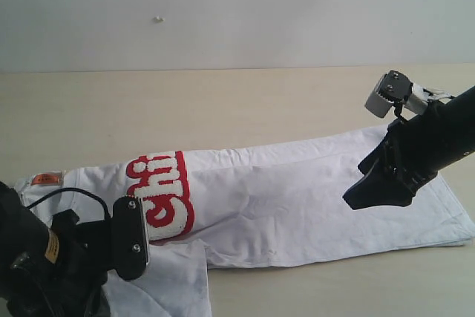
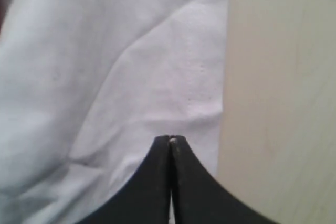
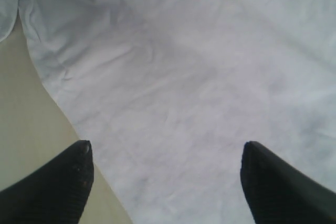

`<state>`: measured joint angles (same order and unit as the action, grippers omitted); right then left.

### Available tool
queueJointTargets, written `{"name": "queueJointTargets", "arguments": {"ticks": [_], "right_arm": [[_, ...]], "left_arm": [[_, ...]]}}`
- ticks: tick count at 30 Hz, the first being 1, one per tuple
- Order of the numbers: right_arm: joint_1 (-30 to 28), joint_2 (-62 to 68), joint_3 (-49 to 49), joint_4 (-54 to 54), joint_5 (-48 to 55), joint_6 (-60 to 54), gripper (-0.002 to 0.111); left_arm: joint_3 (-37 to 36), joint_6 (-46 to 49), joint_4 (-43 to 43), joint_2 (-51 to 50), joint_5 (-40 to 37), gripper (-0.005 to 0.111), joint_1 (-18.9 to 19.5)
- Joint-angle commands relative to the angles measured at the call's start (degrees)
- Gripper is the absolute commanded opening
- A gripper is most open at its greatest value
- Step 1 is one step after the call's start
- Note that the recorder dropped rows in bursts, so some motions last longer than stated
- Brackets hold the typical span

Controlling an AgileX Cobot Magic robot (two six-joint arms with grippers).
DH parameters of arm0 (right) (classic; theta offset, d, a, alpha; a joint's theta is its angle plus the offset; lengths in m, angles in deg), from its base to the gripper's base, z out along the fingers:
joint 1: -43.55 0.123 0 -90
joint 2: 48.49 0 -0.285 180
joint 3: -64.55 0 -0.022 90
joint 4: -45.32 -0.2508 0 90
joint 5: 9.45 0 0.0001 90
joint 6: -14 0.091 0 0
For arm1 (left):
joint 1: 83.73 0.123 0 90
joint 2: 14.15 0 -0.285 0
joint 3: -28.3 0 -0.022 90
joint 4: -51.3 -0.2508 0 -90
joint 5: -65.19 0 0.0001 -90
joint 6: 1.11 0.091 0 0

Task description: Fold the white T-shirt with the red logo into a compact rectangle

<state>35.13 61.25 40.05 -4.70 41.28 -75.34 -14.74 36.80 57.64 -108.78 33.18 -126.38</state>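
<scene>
The T-shirt [image 1: 297, 206] lies across the table [image 1: 223, 109], logo [image 1: 167, 198] at left.

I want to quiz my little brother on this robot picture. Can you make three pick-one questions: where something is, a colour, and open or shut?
1. Where is the red logo? A) beside the left gripper B) on the wall C) on the bare table
2. What colour is the neck tag? A) green B) orange C) blue
3. The right gripper is: A) shut B) holding a cup C) open
Answers: 1 A, it lies on the white T-shirt next to that gripper. 2 B, it shows orange. 3 C, its jaws stand wide apart.
</scene>
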Motion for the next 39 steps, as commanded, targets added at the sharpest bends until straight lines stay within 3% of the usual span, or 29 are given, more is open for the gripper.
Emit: {"name": "queueJointTargets", "arguments": {"ticks": [1, 2, 6, 7, 11, 18, 31, 35, 39], "right_arm": [[-0.19, 0.0, 0.33, -0.51, 0.07, -0.58, 0.074], [-0.19, 0.0, 0.33, -0.51, 0.07, -0.58, 0.074], [-0.19, 0.0, 0.33, -0.49, 0.07, -0.47, 0.074], [-0.19, 0.0, 0.33, -0.49, 0.07, -0.47, 0.074], [-0.19, 0.0, 0.33, -0.49, 0.07, -0.47, 0.074], [-0.19, 0.0, 0.33, -0.49, 0.41, -0.47, 0.074], [-0.19, 0.0, 0.33, -0.9, 0.6, -0.47, 0.074], [-0.19, 0.0, 0.33, -0.9, 0.5, -0.47, 0.074], [-0.19, 0.0, 0.33, -0.9, 0.39, -0.47, 0.074]], "left_arm": [[-0.17, -0.11, 1.22, 2.23, 0.8, 0.01, -0.29], [-0.17, -0.11, 1.62, 2.23, 0.67, 0.017, -0.29], [-0.17, 2.42, 2.05, 2.23, 0.91, 0.07, -0.29], [-0.17, 2.42, 2.05, 2.23, 0.91, 0.071, -0.29], [-0.17, 3.97, 2.05, 2.12, 1.03, 0.053, -2.55], [-0.17, 8.96, 1.61, -2.07, 1.13, 0.054, -9.57], [-0.17, 4.49, -1.63, -7.39, 6.26, 0.054, -9.82], [-0.17, -0.07, -5.66, -7.39, 6.15, 0.054, -9.82], [-0.17, -9.96, -15.07, -7.67, 6.25, 0.054, -9.82]]}}
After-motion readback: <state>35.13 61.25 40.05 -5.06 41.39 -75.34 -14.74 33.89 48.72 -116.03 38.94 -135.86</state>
